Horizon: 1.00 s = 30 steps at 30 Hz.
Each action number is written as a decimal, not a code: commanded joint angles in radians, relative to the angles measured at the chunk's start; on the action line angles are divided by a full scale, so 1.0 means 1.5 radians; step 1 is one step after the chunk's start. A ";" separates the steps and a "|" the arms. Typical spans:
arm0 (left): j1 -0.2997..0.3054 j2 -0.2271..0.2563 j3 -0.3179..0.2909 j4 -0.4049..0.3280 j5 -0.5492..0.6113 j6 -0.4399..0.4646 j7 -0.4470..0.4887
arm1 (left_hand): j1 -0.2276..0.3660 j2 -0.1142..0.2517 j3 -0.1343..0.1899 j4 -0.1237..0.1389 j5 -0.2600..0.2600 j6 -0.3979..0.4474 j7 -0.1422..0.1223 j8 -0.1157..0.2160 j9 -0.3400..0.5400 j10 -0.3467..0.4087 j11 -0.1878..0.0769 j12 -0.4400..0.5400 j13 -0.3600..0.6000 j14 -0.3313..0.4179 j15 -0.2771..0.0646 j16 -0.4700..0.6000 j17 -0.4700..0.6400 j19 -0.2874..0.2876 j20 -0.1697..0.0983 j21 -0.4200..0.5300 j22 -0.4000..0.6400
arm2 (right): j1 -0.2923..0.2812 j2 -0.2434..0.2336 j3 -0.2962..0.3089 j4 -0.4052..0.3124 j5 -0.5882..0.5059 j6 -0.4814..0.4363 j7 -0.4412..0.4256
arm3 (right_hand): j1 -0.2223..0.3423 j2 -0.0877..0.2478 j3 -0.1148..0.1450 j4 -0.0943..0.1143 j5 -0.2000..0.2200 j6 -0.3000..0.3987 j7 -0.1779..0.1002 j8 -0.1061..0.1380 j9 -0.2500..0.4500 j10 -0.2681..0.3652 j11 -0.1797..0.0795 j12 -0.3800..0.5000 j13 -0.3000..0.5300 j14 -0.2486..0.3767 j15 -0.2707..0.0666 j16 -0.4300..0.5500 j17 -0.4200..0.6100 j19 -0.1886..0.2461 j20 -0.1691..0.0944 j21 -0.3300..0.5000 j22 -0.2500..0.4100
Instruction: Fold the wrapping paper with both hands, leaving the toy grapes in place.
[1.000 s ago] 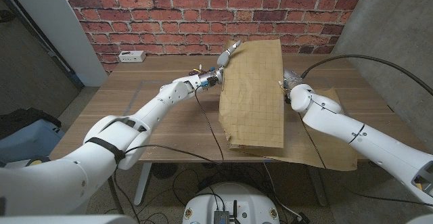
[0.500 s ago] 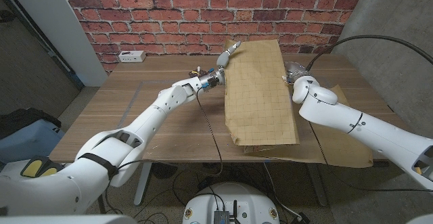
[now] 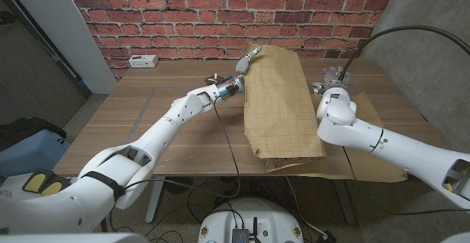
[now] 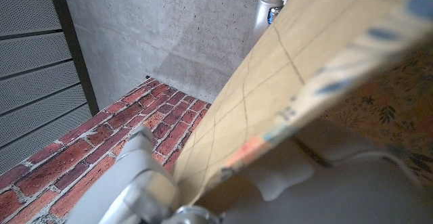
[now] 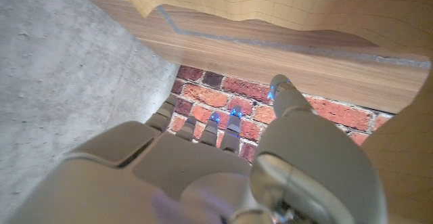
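From the head view: a big brown wrapping paper with a grid on it, lifted up over the middle of the wooden bench, far edge high, near edge down by the bench's front. Left robot hand up at the paper's far left corner, pinching that edge between fingers. Right robot hand just beside the paper's right side, fingers pointing away toward the brick wall; not holding the paper. More paper lying flat on the bench under the right arm. A small white box near the far left edge. Toy grapes hidden, cannot tell where. From the left wrist view: paper edge held tight in the left robot hand, flowery printed side facing down. From the right wrist view: right robot hand with fingers apart and open, nothing seen inside, paper hanging close by.
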 commanded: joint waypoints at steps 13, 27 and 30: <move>-0.055 -0.063 0.040 0.085 0.023 -0.062 -0.041 | 0.052 -0.025 -0.001 -0.053 -0.007 -0.178 -0.042 -0.013 0.000 -0.179 -0.009 -0.010 0.001 -0.125 -0.001 -0.006 -0.001 -0.036 -0.025 -0.089 0.004 | -0.381 0.159 0.385 -0.147 -0.066 0.142 -0.430 | -0.017 -0.033 -0.025 0.031 -0.020 0.058 0.014 0.004 0.002 0.052 0.006 0.009 0.001 0.069 -0.015 0.020 0.007 0.053 0.007 0.005 0.001; -0.228 -0.237 0.022 0.524 0.072 -0.207 -0.301 | 0.047 -0.036 -0.023 -0.047 0.002 -0.107 -0.048 0.022 0.000 -0.178 -0.006 0.015 0.001 -0.148 0.001 0.006 0.000 -0.066 -0.030 -0.137 0.005 | -0.453 0.259 0.478 -0.177 -0.046 0.262 -0.659 | -0.057 -0.038 -0.048 0.047 -0.019 0.072 0.024 0.002 0.003 0.074 0.021 0.011 0.001 0.091 -0.013 0.025 0.009 0.072 0.013 0.006 0.001; -0.240 -0.249 0.011 0.545 0.090 -0.192 -0.283 | 0.042 -0.021 -0.022 -0.040 0.004 -0.063 -0.040 0.033 0.000 -0.162 -0.001 0.018 0.000 -0.142 0.003 0.007 0.000 -0.058 -0.031 -0.142 0.006 | -0.460 0.267 0.485 -0.183 -0.050 0.271 -0.678 | -0.056 -0.034 -0.047 0.046 -0.019 0.075 0.027 0.002 0.003 0.077 0.025 0.011 0.001 0.094 -0.013 0.025 0.009 0.081 0.012 0.008 0.001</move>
